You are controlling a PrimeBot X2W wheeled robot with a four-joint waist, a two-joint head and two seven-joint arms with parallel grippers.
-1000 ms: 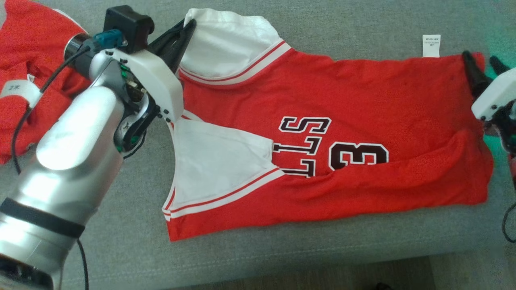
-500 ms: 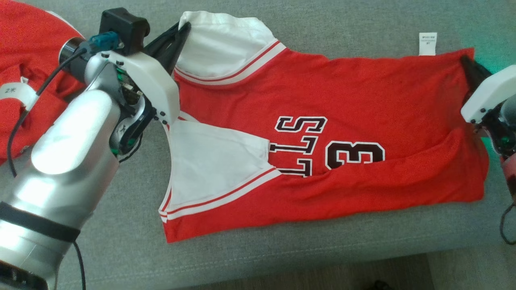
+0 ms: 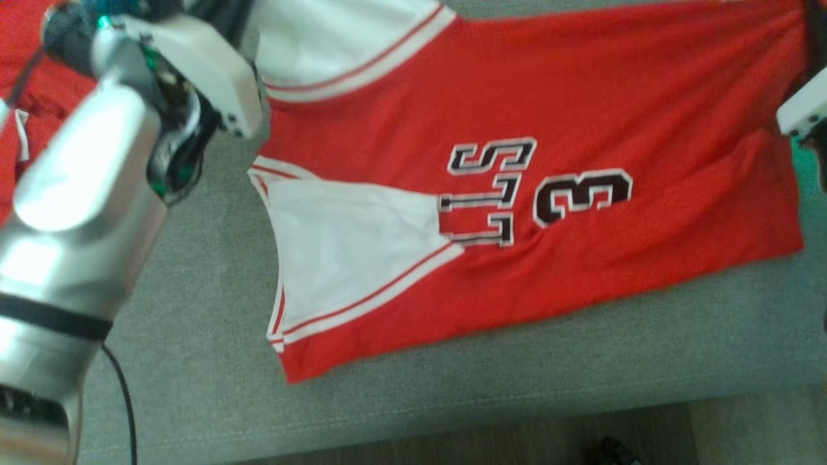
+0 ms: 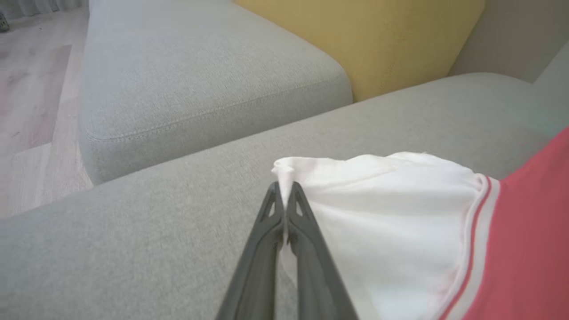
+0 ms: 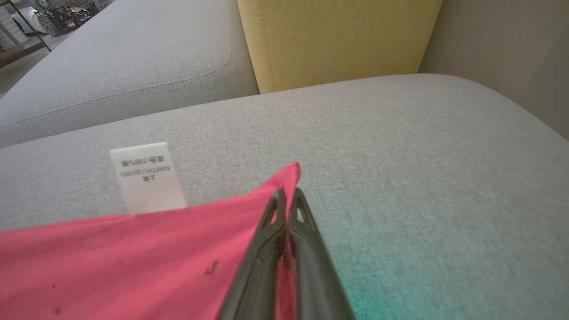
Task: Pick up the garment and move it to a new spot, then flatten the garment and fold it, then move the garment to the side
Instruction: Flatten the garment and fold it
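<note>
The garment [image 3: 517, 97] is a red jersey with white sleeves, black "LLS" lettering and a "3", spread across a grey sofa seat. In the left wrist view my left gripper [image 4: 284, 191] is shut on the tip of the white sleeve [image 4: 378, 213]. My right gripper [image 5: 288, 198] is shut on the red hem corner [image 5: 291, 173], next to a white care label [image 5: 146, 175]. The head view has the left arm [image 3: 84, 194] at the left edge and the right wrist housing [image 3: 804, 113] at the right edge; both sets of fingertips lie beyond its top.
A second red garment [image 3: 26, 77] lies at the far left behind the left arm. The grey sofa seat [image 3: 194, 323] ends at a front edge with wood floor below. A yellow cushion [image 5: 338, 40] stands behind the seat, and another grey seat section [image 4: 200, 75] lies beyond.
My right gripper, open a second ago, has shut on the red hem corner. The head view has shifted, so the jersey's far edge now runs off the top of the picture.
</note>
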